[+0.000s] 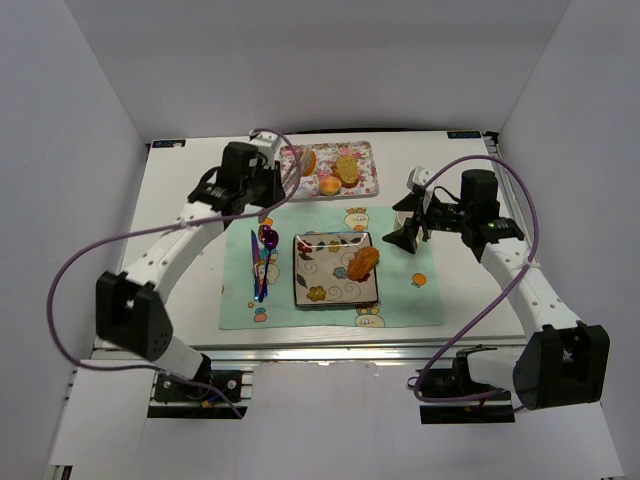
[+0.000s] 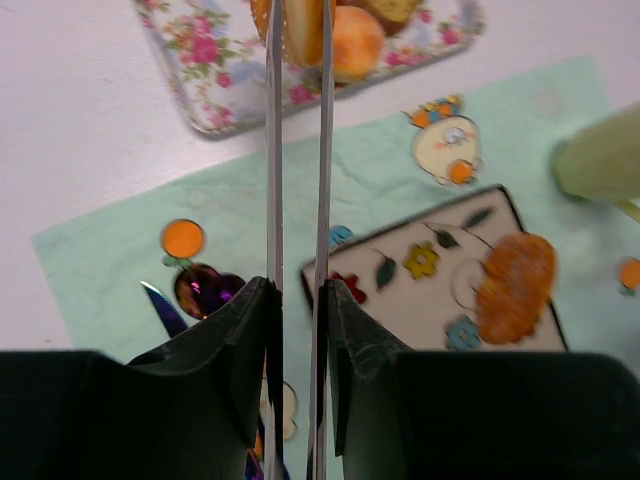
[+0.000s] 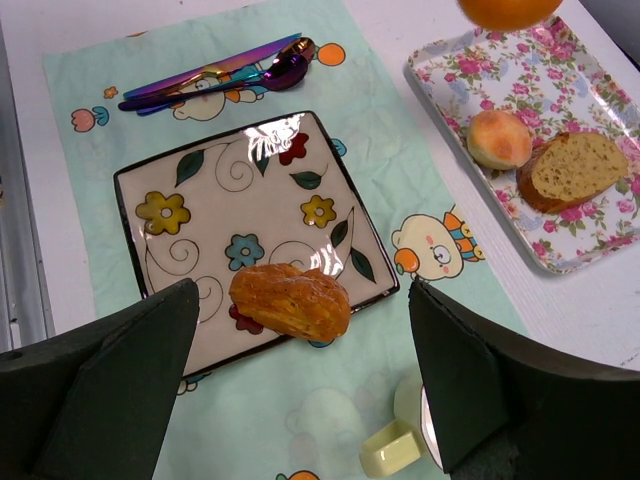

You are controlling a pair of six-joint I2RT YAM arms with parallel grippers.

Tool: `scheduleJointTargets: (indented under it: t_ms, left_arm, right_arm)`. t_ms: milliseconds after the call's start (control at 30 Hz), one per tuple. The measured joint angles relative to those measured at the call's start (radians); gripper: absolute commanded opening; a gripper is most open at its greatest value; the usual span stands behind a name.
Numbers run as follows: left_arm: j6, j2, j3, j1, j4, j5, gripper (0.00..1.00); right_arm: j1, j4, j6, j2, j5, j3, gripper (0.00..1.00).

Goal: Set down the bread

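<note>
My left gripper [image 1: 270, 187] [image 2: 297, 290] is shut on a pair of metal tongs [image 2: 272, 150]. The tongs reach over the left end of the floral tray [image 1: 365, 185] and pinch an orange-brown bread piece [image 2: 303, 25] [image 1: 307, 160], which also shows at the top of the right wrist view [image 3: 510, 10]. A square flowered plate [image 1: 320, 275] [image 3: 190, 190] on the green mat holds a golden bread roll [image 1: 362, 263] [image 3: 290, 300] [image 2: 515, 285]. My right gripper [image 1: 405, 238] [image 3: 303, 290] is open and empty, raised just right of the plate.
The tray [image 3: 450, 75] holds a round bun [image 3: 498, 138] [image 1: 327, 185] and a bread slice [image 3: 575, 170] [image 1: 347, 168]. Iridescent purple cutlery [image 1: 262, 262] [image 3: 220, 75] lies left of the plate. A pale mug [image 3: 400, 450] stands under my right gripper. White walls enclose the table.
</note>
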Motion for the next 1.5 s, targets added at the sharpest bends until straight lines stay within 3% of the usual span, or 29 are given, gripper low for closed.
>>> scheduleJointTargets:
  t_ms: [167, 267, 400, 500, 567, 667, 900, 1233, 1500]
  left_arm:
    - [-0.051, -0.231, -0.258, -0.048, 0.032, 0.126, 0.0]
    - [-0.095, -0.323, -0.425, -0.149, 0.026, 0.171, 0.0]
    - [-0.143, -0.388, -0.542, -0.275, -0.017, 0.188, 0.0]
    - [-0.161, -0.409, -0.559, -0.302, -0.02, 0.167, 0.08]
    - [-0.169, -0.41, -0.559, -0.311, -0.019, 0.151, 0.23]
    - [-0.174, -0.41, -0.559, -0.32, -0.021, 0.129, 0.35]
    - [-0.182, -0.429, -0.559, -0.326, -0.036, 0.066, 0.55]
    - [-0.224, -0.447, -0.55, -0.326, -0.017, 0.008, 0.55]
    - [-0.248, -0.455, -0.529, -0.306, 0.025, 0.015, 0.47]
  right_arm:
    - [0.0, -0.009, -0.028, -0.001, -0.025, 0.0, 0.89]
    - [0.0, -0.011, -0.038, -0.003, -0.035, 0.0, 0.89]
    - [0.0, -0.021, -0.05, -0.006, -0.049, 0.0, 0.89]
    - [0.0, -0.037, -0.053, -0.006, -0.056, 0.0, 0.89]
    - [0.0, -0.04, -0.053, -0.006, -0.06, 0.0, 0.89]
    - [0.0, -0.043, -0.053, -0.006, -0.06, 0.0, 0.89]
    - [0.0, -0.046, -0.053, -0.006, -0.06, 0.0, 0.89]
    - [0.0, -0.047, -0.057, -0.006, -0.06, 0.0, 0.89]
    - [0.0, -0.047, -0.061, -0.006, -0.06, 0.0, 0.89]
